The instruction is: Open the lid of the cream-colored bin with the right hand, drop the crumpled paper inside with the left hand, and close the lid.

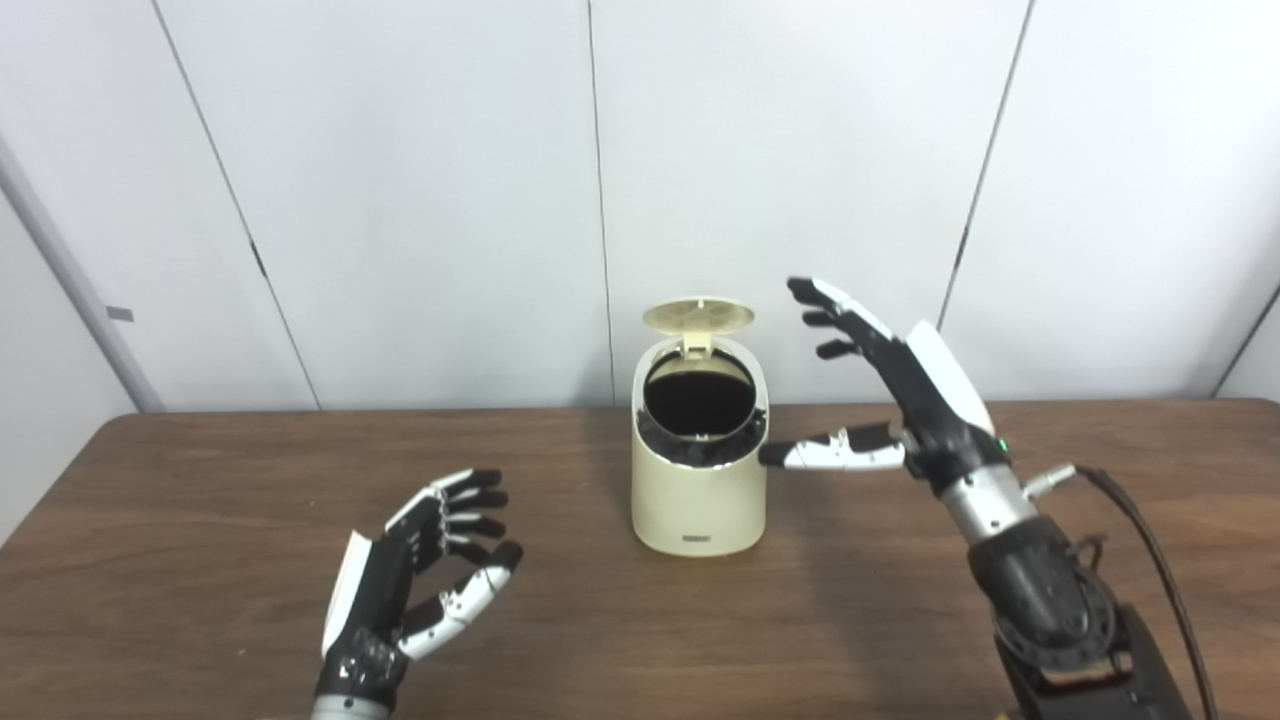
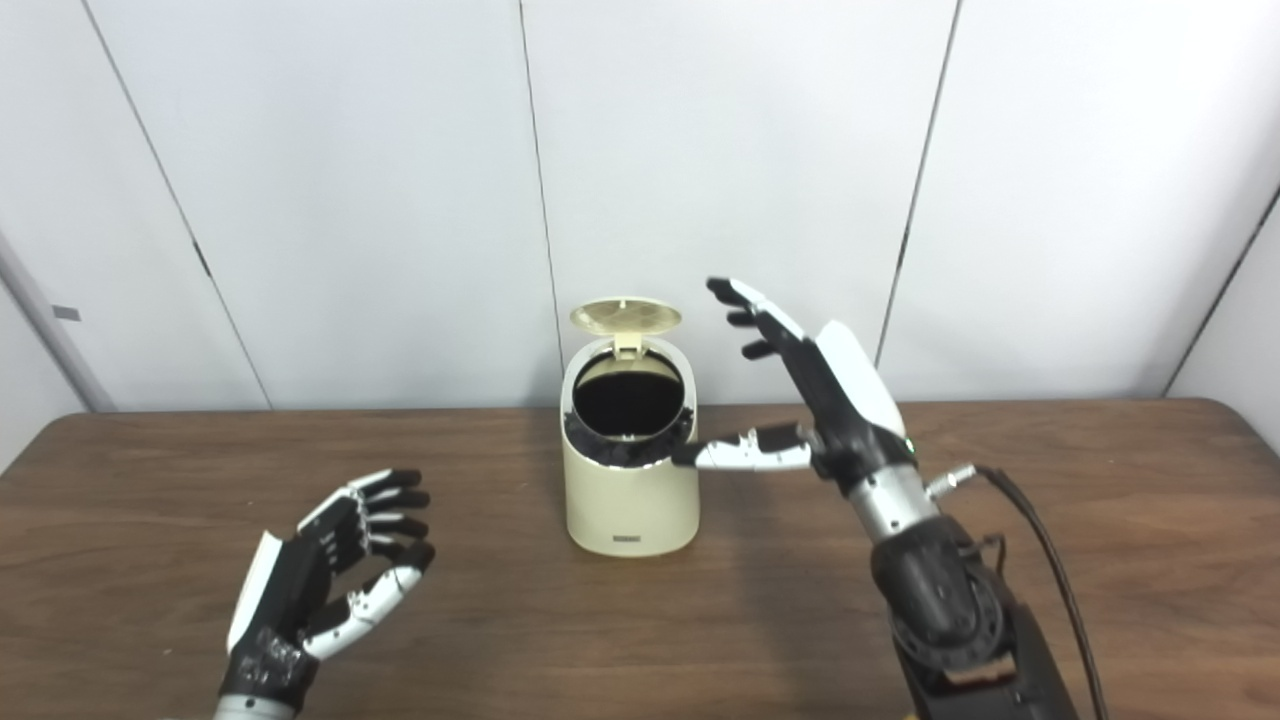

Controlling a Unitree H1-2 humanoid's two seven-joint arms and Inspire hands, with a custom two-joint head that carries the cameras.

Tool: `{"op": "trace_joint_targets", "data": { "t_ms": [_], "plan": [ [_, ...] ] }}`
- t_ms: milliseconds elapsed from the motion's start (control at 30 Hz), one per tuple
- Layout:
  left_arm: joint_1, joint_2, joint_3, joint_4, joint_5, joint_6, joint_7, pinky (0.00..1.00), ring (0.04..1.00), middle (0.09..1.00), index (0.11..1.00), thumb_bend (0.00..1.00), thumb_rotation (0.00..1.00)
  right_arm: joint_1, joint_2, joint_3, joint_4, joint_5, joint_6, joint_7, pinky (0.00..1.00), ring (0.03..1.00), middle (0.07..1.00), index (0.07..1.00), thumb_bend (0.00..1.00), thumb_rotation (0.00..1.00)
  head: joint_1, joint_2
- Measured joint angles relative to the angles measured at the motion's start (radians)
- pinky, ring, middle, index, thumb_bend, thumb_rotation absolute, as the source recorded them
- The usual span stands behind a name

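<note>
The cream-colored bin (image 1: 698, 500) stands upright in the middle of the brown table (image 1: 200, 500). Its round lid (image 1: 698, 316) is tipped up and back on its hinge, and the dark inside shows. My right hand (image 1: 890, 385) is open just right of the bin, fingers raised beside the lid, thumb stretched toward the bin's rim. My left hand (image 1: 420, 570) is open and empty over the table, left and in front of the bin, fingers half curled. No crumpled paper shows in either view.
A white panelled wall (image 1: 420, 190) stands right behind the table's far edge. A black cable (image 1: 1150, 550) runs from my right wrist down to the right. Bare tabletop lies around the bin.
</note>
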Motion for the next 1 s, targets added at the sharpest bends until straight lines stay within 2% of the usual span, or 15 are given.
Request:
{"op": "trace_joint_targets", "data": {
  "t_ms": [133,400,633,900,1000],
  "plan": [
    [0.022,0.003,0.0,0.018,-0.019,0.001,-0.016,0.55,0.652,0.734,0.774,0.52,0.18,-0.041,0.0,0.011,0.006,-0.001,0.017,0.019,0.73,0.846,0.899,0.881,0.75,0.22,0.003,-0.002],
    [0.054,0.006,-0.002,0.056,-0.019,0.0,-0.043,0.54,0.642,0.727,0.77,0.52,0.13,-0.117,-0.023,0.052,0.042,-0.064,0.064,0.063,0.65,0.833,0.894,0.886,0.74,0.35,0.008,-0.005],
    [0.07,0.004,-0.007,0.063,-0.024,0.0,-0.052,0.56,0.656,0.739,0.776,0.51,0.07,-0.181,-0.048,0.101,0.096,-0.121,0.062,0.088,0.75,0.861,0.877,0.845,0.71,0.45,0.011,-0.005],
    [0.068,0.002,-0.009,0.072,-0.04,-0.004,-0.074,0.55,0.649,0.744,0.783,0.51,0.04,-0.205,-0.052,0.123,0.104,-0.136,0.066,0.133,0.72,0.849,0.804,0.765,0.7,0.4,0.014,-0.006],
    [0.068,0.002,-0.009,0.072,-0.043,-0.004,-0.077,0.55,0.647,0.744,0.787,0.51,0.03,-0.205,-0.052,0.124,0.104,-0.133,0.065,0.14,0.73,0.858,0.776,0.74,0.72,0.41,0.017,-0.003]
  ]
}}
